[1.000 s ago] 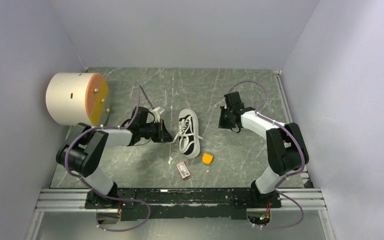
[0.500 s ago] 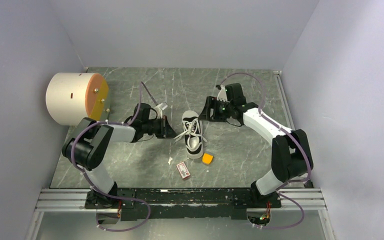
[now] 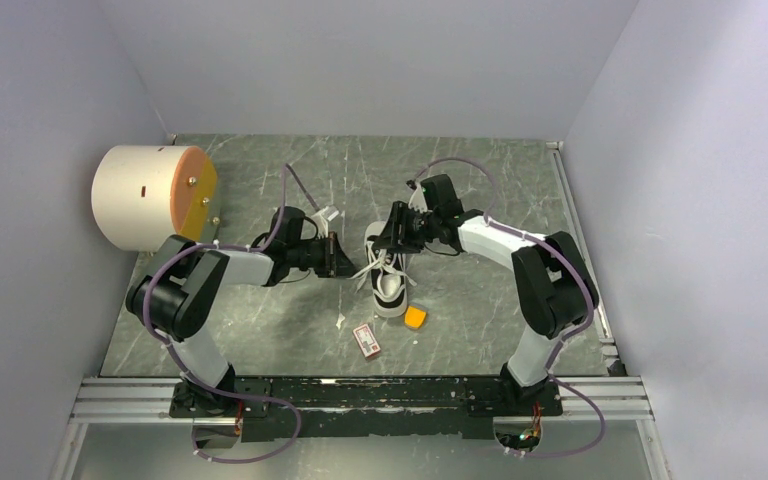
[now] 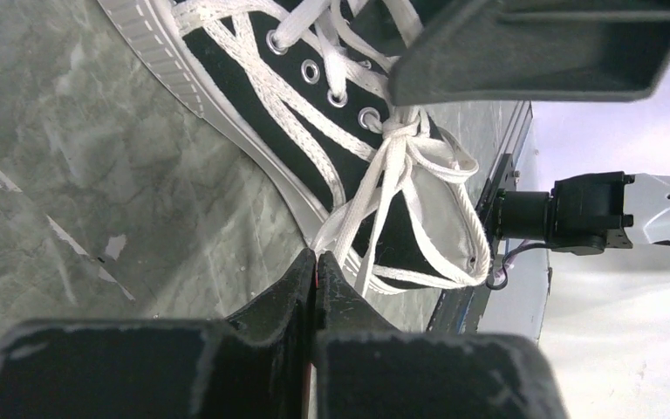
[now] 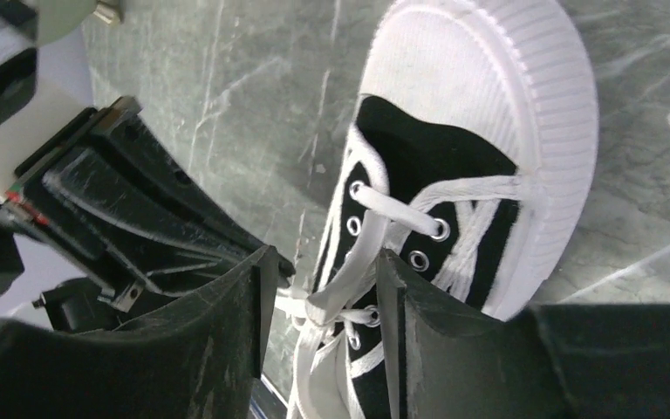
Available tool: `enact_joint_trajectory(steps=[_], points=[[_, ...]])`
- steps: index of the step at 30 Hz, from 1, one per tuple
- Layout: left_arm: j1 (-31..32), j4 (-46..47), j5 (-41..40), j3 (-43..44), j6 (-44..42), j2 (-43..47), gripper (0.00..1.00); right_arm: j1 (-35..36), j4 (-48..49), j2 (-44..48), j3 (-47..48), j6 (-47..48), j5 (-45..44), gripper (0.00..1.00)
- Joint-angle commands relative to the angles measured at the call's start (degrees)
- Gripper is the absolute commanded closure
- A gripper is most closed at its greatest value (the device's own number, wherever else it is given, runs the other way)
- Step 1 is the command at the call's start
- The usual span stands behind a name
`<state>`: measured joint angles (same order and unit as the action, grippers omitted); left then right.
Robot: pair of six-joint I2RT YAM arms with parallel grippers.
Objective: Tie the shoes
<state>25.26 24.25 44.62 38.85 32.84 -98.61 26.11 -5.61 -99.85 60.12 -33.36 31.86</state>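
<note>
The black-and-white sneaker [image 3: 388, 278] lies mid-table, its white toe toward the back wall and its long white laces [image 3: 363, 268] loosely knotted. My left gripper [image 3: 344, 258] sits just left of the shoe and is shut on a lace end. In the left wrist view that lace [image 4: 375, 188] runs from the closed tips [image 4: 316, 255] up to the knot above the shoe's side [image 4: 270, 96]. My right gripper [image 3: 392, 228] hovers over the toe end. In the right wrist view its jaws [image 5: 324, 262] stand open around a lace loop [image 5: 353, 262] above the eyelets of the shoe [image 5: 480, 96].
A cream cylinder with an orange face [image 3: 150, 197] stands at the back left. A small orange block [image 3: 415, 318], a red-and-white card [image 3: 366, 339] and a white scrap [image 3: 340, 321] lie near the shoe's heel. Grey walls close in the left, back and right.
My right arm has swung left from the table's right side to the shoe's toe end, and its jaws have opened. The shoe has shifted a little. The left gripper stays shut.
</note>
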Motion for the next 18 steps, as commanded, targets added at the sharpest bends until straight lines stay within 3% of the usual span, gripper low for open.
enact_joint_trajectory(steps=[1, 6, 7, 13, 18], points=[[0.72, -0.12, 1.4, 0.76, -0.63, -0.34, 0.95, 0.17, 0.83, -1.53, 0.99, -3.16, -5.37, 0.55], [0.67, -3.46, 0.22, 1.38, -2.48, 0.28, 0.95, 0.25, -2.03, -1.83, 1.06, -4.45, -11.08, 0.88], [0.69, -4.12, -0.09, 1.52, -2.78, 0.33, 0.95, 0.26, -3.4, -1.76, 1.33, -4.26, -12.75, 0.99], [0.69, -9.33, -2.55, 1.79, -4.24, -0.34, 0.95, -0.06, -7.66, 3.44, -1.72, -4.33, -29.78, 1.0], [0.73, -9.88, -4.46, -0.52, -5.94, -0.52, 0.95, -2.63, -0.84, 4.03, -6.86, -1.02, -28.16, 1.0]])
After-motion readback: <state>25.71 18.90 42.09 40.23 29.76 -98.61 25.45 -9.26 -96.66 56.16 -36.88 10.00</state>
